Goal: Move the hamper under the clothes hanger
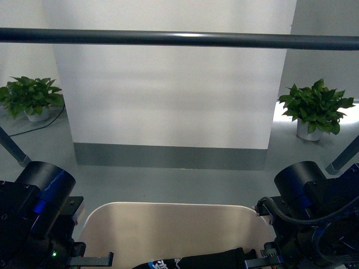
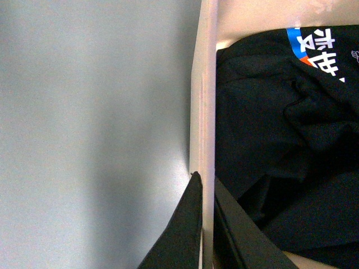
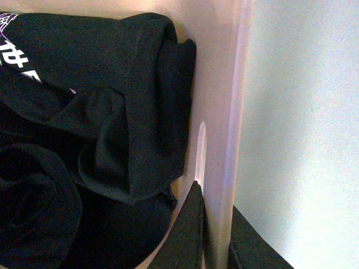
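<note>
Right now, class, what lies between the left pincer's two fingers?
The hamper's beige wall. In the left wrist view, the left pincer straddles it: one finger outside, one inside beside the black clothing.

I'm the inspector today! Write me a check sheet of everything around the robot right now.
Surface: smooth grey floor.
Job's things: beige hamper low between the arms; clothes hanger bar crosses high ahead; cannot tell whether the hamper sits under it.
Clutter: black clothing with printed lettering, inside the hamper.
Grippers: left end effector and right end effector each pinch a hamper side wall, one finger inside, one outside.
Cables: floor cable, black, by the left potted plant; arm cable looping at the right arm.
Surroundings: right potted plant; white wall panel.
</note>
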`<action>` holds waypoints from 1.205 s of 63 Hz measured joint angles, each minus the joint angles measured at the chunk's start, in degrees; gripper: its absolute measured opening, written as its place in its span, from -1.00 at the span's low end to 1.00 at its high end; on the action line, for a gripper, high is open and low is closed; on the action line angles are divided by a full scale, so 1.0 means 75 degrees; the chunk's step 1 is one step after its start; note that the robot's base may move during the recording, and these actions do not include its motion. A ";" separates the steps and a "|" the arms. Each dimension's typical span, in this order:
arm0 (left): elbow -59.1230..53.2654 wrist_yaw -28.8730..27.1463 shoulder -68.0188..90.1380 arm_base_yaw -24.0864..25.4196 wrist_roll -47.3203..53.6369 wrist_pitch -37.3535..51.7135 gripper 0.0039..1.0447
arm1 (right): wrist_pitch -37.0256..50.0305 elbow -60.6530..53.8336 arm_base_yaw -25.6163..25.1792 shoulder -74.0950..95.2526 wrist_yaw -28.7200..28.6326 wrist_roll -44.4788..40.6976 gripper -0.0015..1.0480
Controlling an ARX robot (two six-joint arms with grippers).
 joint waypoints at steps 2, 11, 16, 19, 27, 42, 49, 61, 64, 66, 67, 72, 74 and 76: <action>0.0000 0.0000 0.0003 0.0000 0.0000 0.0000 -0.92 | 0.0000 0.0000 0.0000 0.0000 0.0000 0.0000 -0.94; 0.0000 0.0000 0.0000 0.0000 0.0000 0.0000 -0.92 | 0.0000 0.0000 0.0000 0.0000 0.0000 0.0000 -0.94; 0.0000 0.0000 0.0000 0.0000 -0.0003 0.0000 -0.92 | 0.0000 0.0000 0.0000 0.0000 0.0000 0.0000 -0.94; 0.0000 0.0000 0.0000 0.0000 0.0000 0.0000 -0.92 | 0.0000 0.0000 0.0000 0.0003 0.0000 0.0000 -0.94; 0.0000 0.0000 0.0000 0.0000 -0.0003 0.0000 -0.92 | 0.0000 0.0000 0.0000 0.0000 0.0000 0.0000 -0.94; 0.0000 -0.0038 0.0000 0.0000 0.0003 0.0000 -0.92 | 0.0472 -0.0119 -0.0009 0.0000 -0.0245 0.0781 -0.94; 0.0035 0.0157 0.0000 0.0032 0.0052 -0.0224 -0.92 | 0.0493 -0.0140 -0.0009 0.0000 -0.0277 0.1090 -0.94; 0.0035 0.0210 0.0000 0.0032 0.0105 -0.0294 -0.92 | 0.0493 -0.0140 -0.0026 0.0029 -0.0286 0.1206 -0.94; 0.0038 0.0213 0.0000 0.0029 0.0114 -0.0300 -0.92 | 0.0493 -0.0140 -0.0032 0.0044 -0.0286 0.1209 -0.94; 0.0038 0.0213 0.0000 0.0029 0.0128 -0.0303 -0.92 | 0.0493 -0.0140 -0.0038 0.0064 -0.0286 0.1212 -0.94; 0.0038 0.0213 0.0003 0.0029 0.0131 -0.0303 -0.92 | 0.0495 -0.0140 -0.0038 0.0070 -0.0286 0.1212 -0.94; 0.0041 0.0204 0.0015 0.0015 0.0187 -0.0303 -0.92 | 0.0510 -0.0146 -0.0038 0.0143 -0.0289 0.1233 -0.94; 0.0044 0.0169 0.0020 0.0009 0.0210 -0.0297 -0.92 | 0.0536 -0.0146 -0.0041 0.0175 -0.0294 0.1236 -0.94; 0.0047 0.0154 0.0047 -0.0006 0.0219 -0.0283 -0.92 | 0.0562 -0.0146 -0.0050 0.0201 -0.0297 0.1236 -0.94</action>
